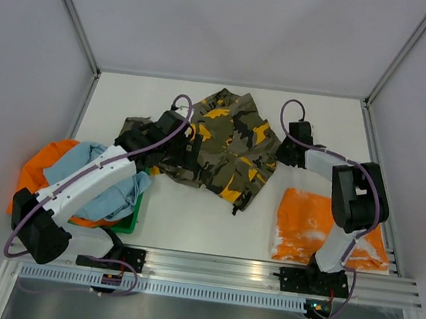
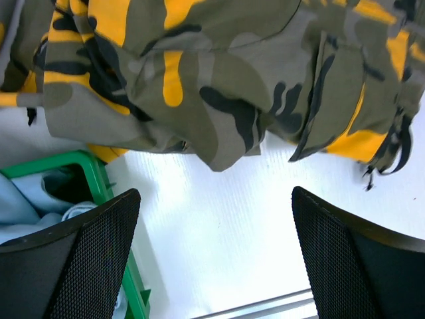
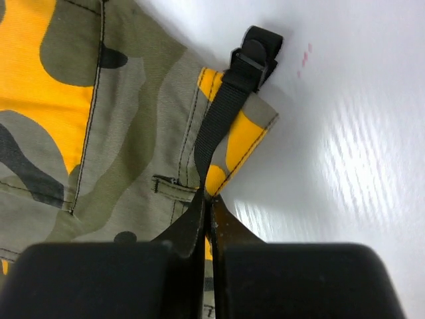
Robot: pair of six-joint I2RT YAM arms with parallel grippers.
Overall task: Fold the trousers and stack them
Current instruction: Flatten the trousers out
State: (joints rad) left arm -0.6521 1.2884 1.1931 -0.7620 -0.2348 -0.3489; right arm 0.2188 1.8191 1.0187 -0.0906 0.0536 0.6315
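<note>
The camouflage trousers (image 1: 227, 142) lie crumpled in the middle of the table, olive with black and yellow-orange blotches. My left gripper (image 1: 187, 147) hovers at their left near edge. In the left wrist view it is wide open (image 2: 214, 199) over bare table, with the trousers (image 2: 219, 80) just beyond its fingertips and nothing between them. My right gripper (image 1: 284, 151) is at the trousers' right edge. In the right wrist view its jaws (image 3: 207, 198) are shut on the hem of the trousers (image 3: 99, 133), beside a black strap with a buckle (image 3: 255, 50).
A green basket (image 1: 132, 216) at the left holds light-blue and orange garments; its rim (image 2: 99, 179) shows by my left finger. A folded orange and white garment (image 1: 321, 227) lies at the near right. An aluminium rail (image 1: 261, 270) runs along the near edge.
</note>
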